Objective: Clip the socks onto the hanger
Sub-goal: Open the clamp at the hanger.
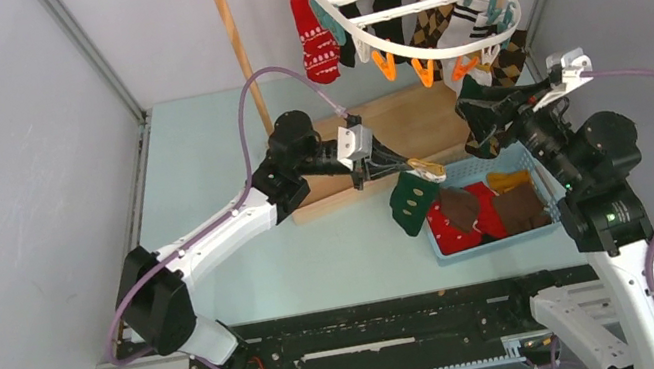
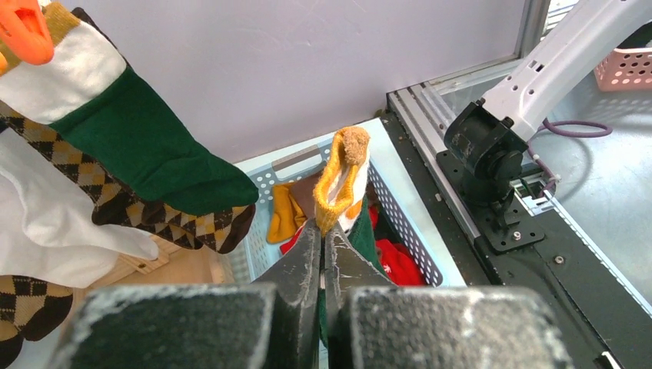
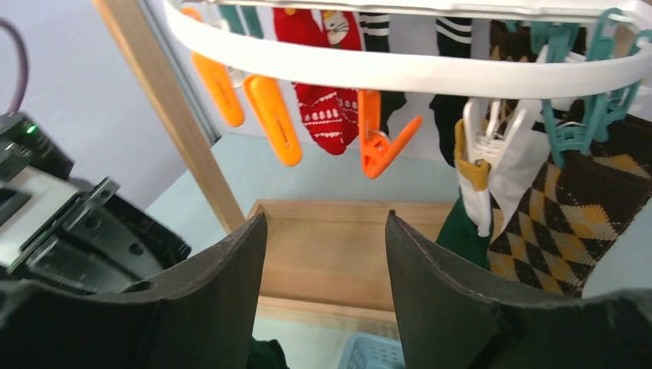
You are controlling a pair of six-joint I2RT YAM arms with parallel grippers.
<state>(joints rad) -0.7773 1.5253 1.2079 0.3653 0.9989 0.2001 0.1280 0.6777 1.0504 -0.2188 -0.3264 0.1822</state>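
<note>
The white oval hanger (image 1: 418, 1) hangs from the wooden rack with red, black, argyle, white and green socks clipped round it. My left gripper (image 1: 407, 168) is shut on the yellow cuff of a dark green sock (image 1: 412, 202), which dangles over the left end of the blue basket (image 1: 476, 247). In the left wrist view the gripper (image 2: 323, 231) pinches that cuff (image 2: 342, 181). My right gripper (image 1: 477, 117) is open and empty just below the hanger's front rim. In the right wrist view, the gripper (image 3: 324, 223) sits under the rim (image 3: 400, 71) and free orange clips (image 3: 380, 138).
The basket holds red (image 1: 454, 235), brown (image 1: 518, 207) and yellow socks. The rack's wooden base (image 1: 395, 132) and post (image 1: 238, 48) stand behind my left gripper. Hanging argyle (image 3: 569, 231), green (image 2: 146, 146) and red (image 3: 327, 115) socks crowd the hanger's right and back. Grey walls enclose the table.
</note>
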